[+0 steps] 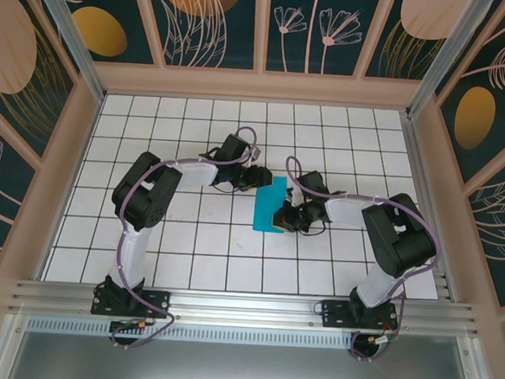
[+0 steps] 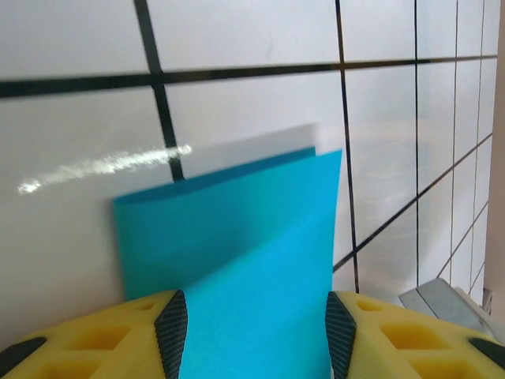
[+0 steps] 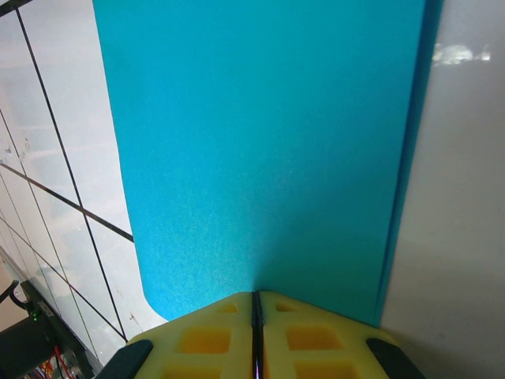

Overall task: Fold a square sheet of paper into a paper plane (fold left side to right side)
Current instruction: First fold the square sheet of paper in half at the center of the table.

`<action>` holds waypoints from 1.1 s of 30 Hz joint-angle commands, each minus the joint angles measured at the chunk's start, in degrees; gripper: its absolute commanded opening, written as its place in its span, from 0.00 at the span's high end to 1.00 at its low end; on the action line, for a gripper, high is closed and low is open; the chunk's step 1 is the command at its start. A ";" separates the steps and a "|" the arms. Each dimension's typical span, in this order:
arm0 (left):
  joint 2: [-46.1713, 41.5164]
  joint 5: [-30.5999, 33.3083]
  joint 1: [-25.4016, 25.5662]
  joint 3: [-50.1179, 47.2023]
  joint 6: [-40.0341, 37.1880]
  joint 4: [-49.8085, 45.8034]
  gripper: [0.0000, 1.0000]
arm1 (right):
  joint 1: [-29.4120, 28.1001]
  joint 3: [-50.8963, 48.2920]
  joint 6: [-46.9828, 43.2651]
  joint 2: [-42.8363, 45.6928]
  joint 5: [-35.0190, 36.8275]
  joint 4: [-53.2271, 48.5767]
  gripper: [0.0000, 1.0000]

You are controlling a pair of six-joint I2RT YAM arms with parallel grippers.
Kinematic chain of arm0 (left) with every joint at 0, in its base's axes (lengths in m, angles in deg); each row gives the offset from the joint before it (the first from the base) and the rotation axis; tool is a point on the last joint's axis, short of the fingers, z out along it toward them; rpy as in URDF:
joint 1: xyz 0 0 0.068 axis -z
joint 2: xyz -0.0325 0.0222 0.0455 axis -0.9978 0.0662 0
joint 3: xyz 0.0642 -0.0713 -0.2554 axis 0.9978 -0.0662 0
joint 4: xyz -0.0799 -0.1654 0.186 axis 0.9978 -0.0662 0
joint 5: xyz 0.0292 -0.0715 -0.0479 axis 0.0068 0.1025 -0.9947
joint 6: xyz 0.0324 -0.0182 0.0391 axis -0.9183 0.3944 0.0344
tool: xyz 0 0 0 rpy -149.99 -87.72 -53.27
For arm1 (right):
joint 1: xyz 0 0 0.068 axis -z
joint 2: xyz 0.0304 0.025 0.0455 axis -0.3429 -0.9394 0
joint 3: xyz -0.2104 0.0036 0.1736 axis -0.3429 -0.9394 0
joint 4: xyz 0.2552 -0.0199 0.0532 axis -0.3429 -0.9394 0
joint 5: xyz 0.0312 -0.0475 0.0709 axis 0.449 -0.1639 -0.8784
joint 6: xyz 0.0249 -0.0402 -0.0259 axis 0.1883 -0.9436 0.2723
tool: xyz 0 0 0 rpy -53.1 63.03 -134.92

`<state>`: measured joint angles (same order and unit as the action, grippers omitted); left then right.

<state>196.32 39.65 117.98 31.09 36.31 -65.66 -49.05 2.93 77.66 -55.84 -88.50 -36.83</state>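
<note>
The square sheet of paper (image 1: 270, 206) lies flat mid-table, folded in half into a tall cyan-blue rectangle, its two layers slightly offset at one edge (image 2: 237, 237). My left gripper (image 1: 257, 179) hovers over the sheet's far end. Its jaws are open, and the sheet fills the gap (image 2: 256, 335) between the black pads (image 2: 171, 332). My right gripper (image 1: 283, 218) rests at the sheet's near right part. Its yellow fingers are shut tight together, and the tips (image 3: 255, 296) sit on top of the paper (image 3: 260, 142). Nothing shows between them.
The white gridded table (image 1: 187, 254) stretches around the sheet, enclosed by wooden walls (image 1: 260, 86) at the back and both sides. Both arm bases stand on the metal rail (image 1: 244, 309) at the near edge.
</note>
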 commanded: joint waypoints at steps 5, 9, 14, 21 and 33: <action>4.72 3.97 -2.37 4.16 -2.59 -0.53 0.47 | -0.37 -2.14 -1.54 -3.81 6.67 -7.36 0.89; 6.36 4.83 -2.85 6.66 -3.09 -1.85 0.47 | -0.44 -2.22 -1.54 -3.69 6.82 -7.55 0.89; 7.37 6.37 -3.55 8.38 -3.62 -3.45 0.46 | -0.43 -2.19 -1.62 -3.57 6.88 -7.58 0.89; 4.27 6.47 -4.96 9.92 -4.95 -4.90 0.43 | -0.45 -1.19 -1.67 -2.42 5.14 -5.00 0.87; -17.33 4.85 -5.16 -8.53 -3.20 0.37 0.44 | 2.10 3.35 -4.11 9.04 7.11 -4.70 0.64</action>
<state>183.34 47.12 112.42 28.17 31.59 -68.50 -48.52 4.62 75.23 -51.04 -84.63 -39.10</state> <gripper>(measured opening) 0.563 0.346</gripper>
